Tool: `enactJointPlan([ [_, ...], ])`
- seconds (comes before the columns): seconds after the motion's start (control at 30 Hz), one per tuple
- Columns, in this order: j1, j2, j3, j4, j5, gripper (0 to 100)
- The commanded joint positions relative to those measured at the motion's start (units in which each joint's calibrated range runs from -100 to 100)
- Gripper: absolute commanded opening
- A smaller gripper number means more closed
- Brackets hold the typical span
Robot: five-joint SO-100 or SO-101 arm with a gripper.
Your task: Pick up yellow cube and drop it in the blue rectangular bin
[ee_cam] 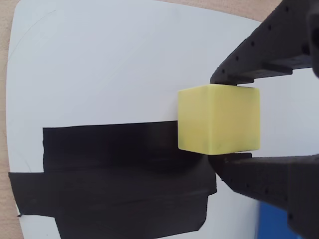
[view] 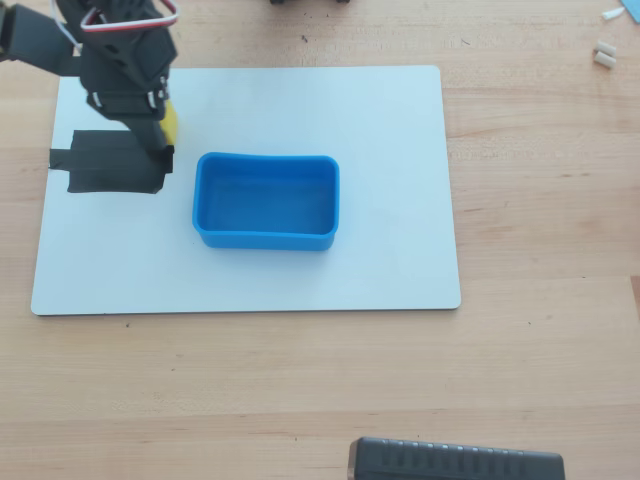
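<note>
Pincer (ee_cam: 222,119) is pinching our yellow cube (ee_cam: 219,118) over the black tape patch (view: 110,162) on the white board (view: 380,110); blue rectangular bin (view: 266,238) is sitting nearby w/ nothing between them.

Count, overhead view: one yellow cube (view: 171,122). One blue rectangular bin (view: 266,201). One white board (view: 380,120). One black tape patch (view: 105,163). Three small white pegs (view: 603,53) on the table (view: 540,200), top right. One dark ribbed object (view: 455,461), bottom edge.
</note>
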State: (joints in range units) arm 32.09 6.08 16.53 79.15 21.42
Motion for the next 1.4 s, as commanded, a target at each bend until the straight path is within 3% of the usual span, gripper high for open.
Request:
enactJointPlan([
  [0.0,-2.9,-8.7,-4.6,6.0,-2.1,13],
  [0.27,-14.2,-20.1,-4.6,14.8,-7.4,13],
  [0.5,-25.7,-24.9,-3.7,12.8,-13.2,13],
  [1.0,-31.5,-29.5,12.3,-14.3,-15.2,13],
  [1.37,-30.5,-28.7,16.9,-18.2,-14.8,15],
])
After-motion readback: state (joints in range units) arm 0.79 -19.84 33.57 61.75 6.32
